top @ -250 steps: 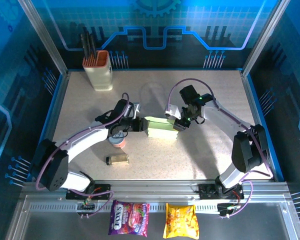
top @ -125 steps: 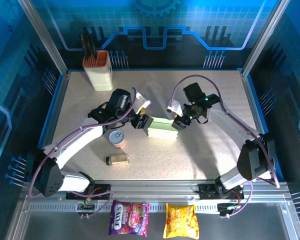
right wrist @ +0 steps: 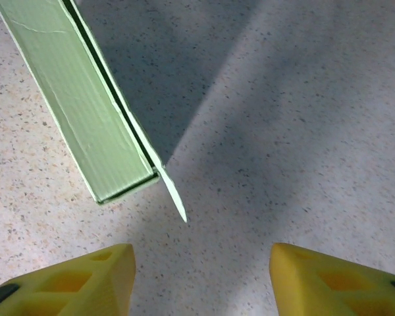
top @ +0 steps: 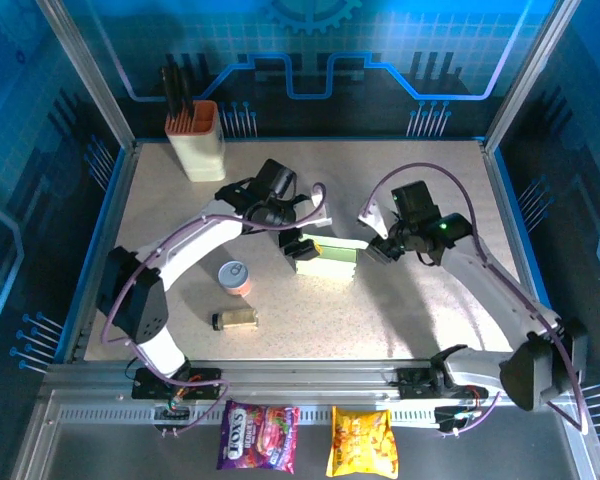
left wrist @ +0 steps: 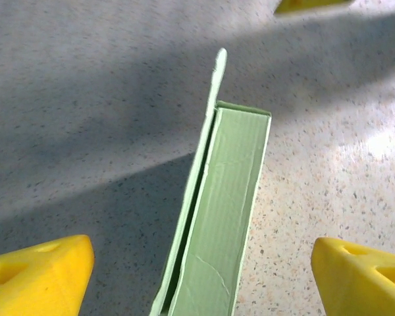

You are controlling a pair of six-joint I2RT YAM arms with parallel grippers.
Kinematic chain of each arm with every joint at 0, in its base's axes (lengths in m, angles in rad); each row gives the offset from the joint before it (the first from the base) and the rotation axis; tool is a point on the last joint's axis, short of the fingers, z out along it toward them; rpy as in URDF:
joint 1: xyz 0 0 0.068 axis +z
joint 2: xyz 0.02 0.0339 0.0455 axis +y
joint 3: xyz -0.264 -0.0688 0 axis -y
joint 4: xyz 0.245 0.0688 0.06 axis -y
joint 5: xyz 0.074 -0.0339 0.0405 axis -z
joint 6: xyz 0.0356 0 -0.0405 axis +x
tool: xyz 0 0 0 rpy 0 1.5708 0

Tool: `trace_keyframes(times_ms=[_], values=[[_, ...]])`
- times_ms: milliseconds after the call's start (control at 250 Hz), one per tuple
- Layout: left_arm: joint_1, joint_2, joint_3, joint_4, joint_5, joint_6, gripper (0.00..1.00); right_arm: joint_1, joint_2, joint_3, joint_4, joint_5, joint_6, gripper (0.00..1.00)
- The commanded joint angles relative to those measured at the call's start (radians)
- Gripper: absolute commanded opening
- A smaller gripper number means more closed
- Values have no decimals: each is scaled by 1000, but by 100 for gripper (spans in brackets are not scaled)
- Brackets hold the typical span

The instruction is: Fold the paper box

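The paper box (top: 327,260) sits near the middle of the table (top: 430,180), a shallow pale-green shape lying between my two arms. The left gripper (top: 298,245) hangs just at its left end and the right gripper (top: 378,250) just off its right end. The left has its fingers spread wide, the right only partly, and both pinch nothing.

My worry is the loose card. In the left wrist view the box (left wrist: 224,217) has a dark slit along one long side, and a thin flap (left wrist: 218,66) sticks out past the far end. If I close on it carelessly, a finger could catch that flap and bend it the wrong way, or crush the thin wall. The box looks light, so a push from one side alone would probably slide it across the table rather than fold it.

The overhead view gives me the layout, with the can (top: 236,277) nearby on the left. The right wrist view gives me the same slit and the pointed flap tip (right wrist: 174,197), detail too fine to judge from above.
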Motion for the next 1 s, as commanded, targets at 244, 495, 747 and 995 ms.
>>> trace_keyframes(times_ms=[244, 495, 747, 995], values=[[-32, 214, 194, -219, 28, 226, 88, -15, -72, -29, 30, 71, 15, 59], [-45, 274, 203, -214, 31, 237, 84, -15, -70, -30, 30, 54, 14, 59], [-46, 301, 212, -236, 9, 255, 66, -15, -66, -30, 24, 45, 10, 59], [-44, 305, 219, -249, -16, 243, 50, -10, -57, -25, 17, 36, 8, 58]])
